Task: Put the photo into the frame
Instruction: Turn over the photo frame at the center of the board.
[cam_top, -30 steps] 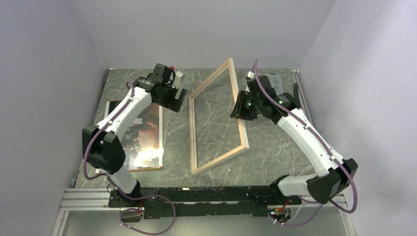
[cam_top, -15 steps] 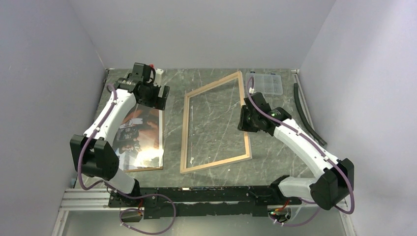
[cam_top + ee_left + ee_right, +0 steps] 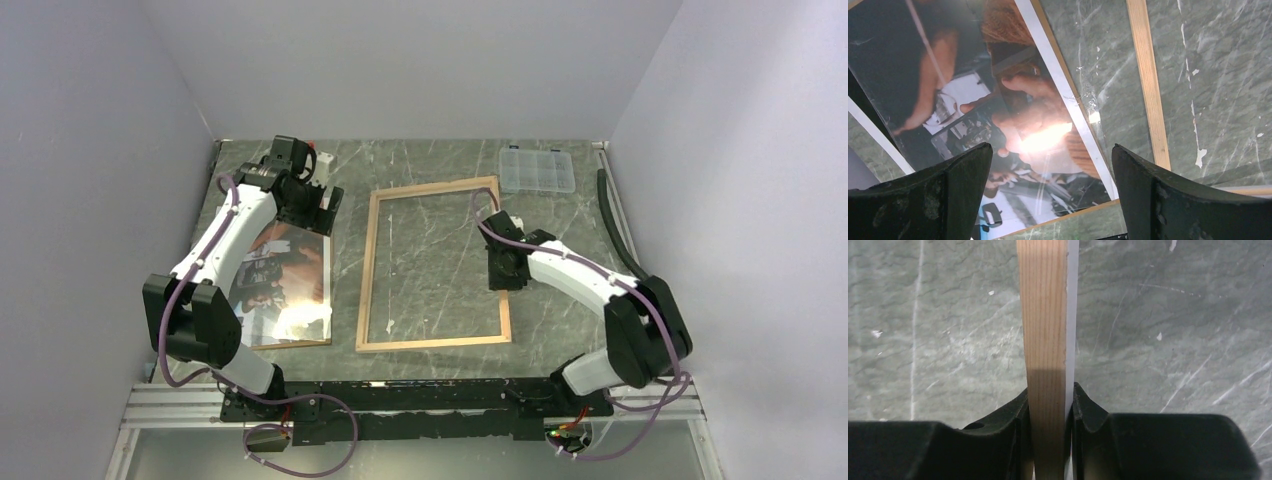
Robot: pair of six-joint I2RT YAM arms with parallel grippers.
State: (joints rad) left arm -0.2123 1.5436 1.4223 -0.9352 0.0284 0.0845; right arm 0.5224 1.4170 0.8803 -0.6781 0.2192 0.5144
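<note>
The frame [image 3: 366, 270] is nearly flat on the middle of the table, its right side still held just above it, with its light wood back up. My right gripper [image 3: 497, 266] is shut on the frame's right rail; in the right wrist view the gripper [image 3: 1050, 390] pinches the wood-and-white rail [image 3: 1045, 315] between both fingers. The photo [image 3: 292, 272], dark with orange and skin tones, lies face up left of the frame on a brown backing panel [image 3: 300, 343]. My left gripper [image 3: 303, 205] hovers open over the photo's far end. In the left wrist view the gripper [image 3: 1048, 195] is empty above the glossy photo [image 3: 998, 100].
A clear plastic compartment box [image 3: 537, 170] sits at the back right. A black strip [image 3: 615, 225] runs along the right wall. The frame's left rail [image 3: 1148, 85] passes right of the photo.
The frame stood tilted up on edge and has come down almost flat on the table, the right gripper still holding its rail. The left arm drew back left over the photo.
</note>
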